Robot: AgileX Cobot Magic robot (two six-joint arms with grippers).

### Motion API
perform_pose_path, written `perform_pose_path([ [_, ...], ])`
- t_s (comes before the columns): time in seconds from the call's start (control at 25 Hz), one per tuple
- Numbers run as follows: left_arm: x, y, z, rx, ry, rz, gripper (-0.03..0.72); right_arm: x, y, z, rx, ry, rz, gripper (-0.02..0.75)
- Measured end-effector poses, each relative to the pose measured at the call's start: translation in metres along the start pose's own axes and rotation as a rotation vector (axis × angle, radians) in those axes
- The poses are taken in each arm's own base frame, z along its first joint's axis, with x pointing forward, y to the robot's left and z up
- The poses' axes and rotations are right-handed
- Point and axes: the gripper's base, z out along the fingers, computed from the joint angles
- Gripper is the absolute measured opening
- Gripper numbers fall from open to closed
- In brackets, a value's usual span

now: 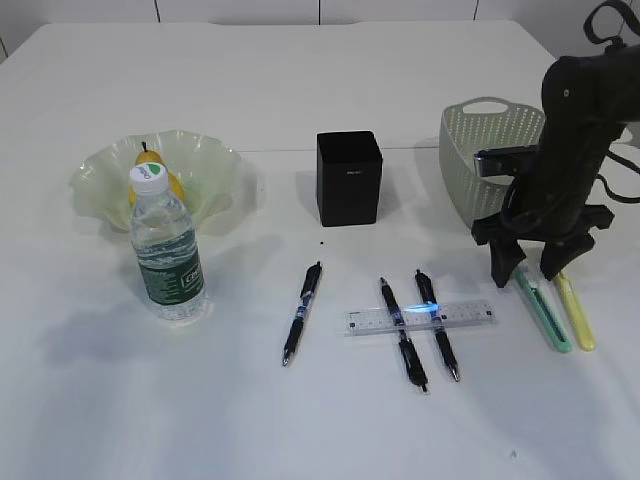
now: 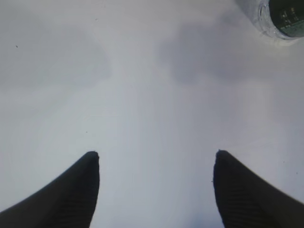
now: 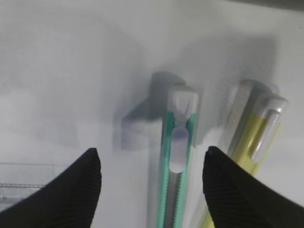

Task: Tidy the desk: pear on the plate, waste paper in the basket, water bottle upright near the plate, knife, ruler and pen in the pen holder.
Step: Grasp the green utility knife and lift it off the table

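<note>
The step in hand looks like the knife: the right tool (image 1: 532, 268) hangs over the near right of the tabletop (image 1: 250, 420) with its jaws spread wide and empty, straddling the top end of the green knife (image 3: 176, 161), while a yellow knife (image 3: 259, 142) lies just beside it to the right. The next move likely calls for a straight descent and a close across the narrow green body without catching the yellow one, then a lift toward the pen holder (image 1: 349, 178). The left tool (image 2: 156, 190) is also wide open, empty over bare tabletop near the water bottle (image 1: 167, 250), which stands upright near the plate (image 1: 215, 165). The plate holds the pear (image 1: 150, 165). No contents show in the pen holder or the basket (image 1: 478, 140); their interiors are not visible. Three pens (image 1: 301, 312) and the ruler (image 1: 420, 318) lie on the tabletop, the ruler across two of them.
</note>
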Motion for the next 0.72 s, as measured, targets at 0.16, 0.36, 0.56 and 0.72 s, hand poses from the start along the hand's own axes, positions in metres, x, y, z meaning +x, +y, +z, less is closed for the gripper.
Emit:
perform_pose_path([
  [0.16, 0.000, 0.000, 0.000, 0.000, 0.000, 0.000, 0.527, -0.001, 0.000, 0.009, -0.001, 0.018, 0.003, 0.498],
  [0.36, 0.000, 0.000, 0.000, 0.000, 0.000, 0.000, 0.526, -0.001, 0.000, 0.012, -0.001, 0.021, 0.009, 0.476],
  [0.56, 0.000, 0.000, 0.000, 0.000, 0.000, 0.000, 0.526, -0.001, 0.000, 0.013, 0.001, 0.023, 0.012, 0.333],
  [0.72, 0.000, 0.000, 0.000, 0.000, 0.000, 0.000, 0.526, -0.002, 0.000, 0.015, 0.004, 0.027, 0.010, 0.211],
])
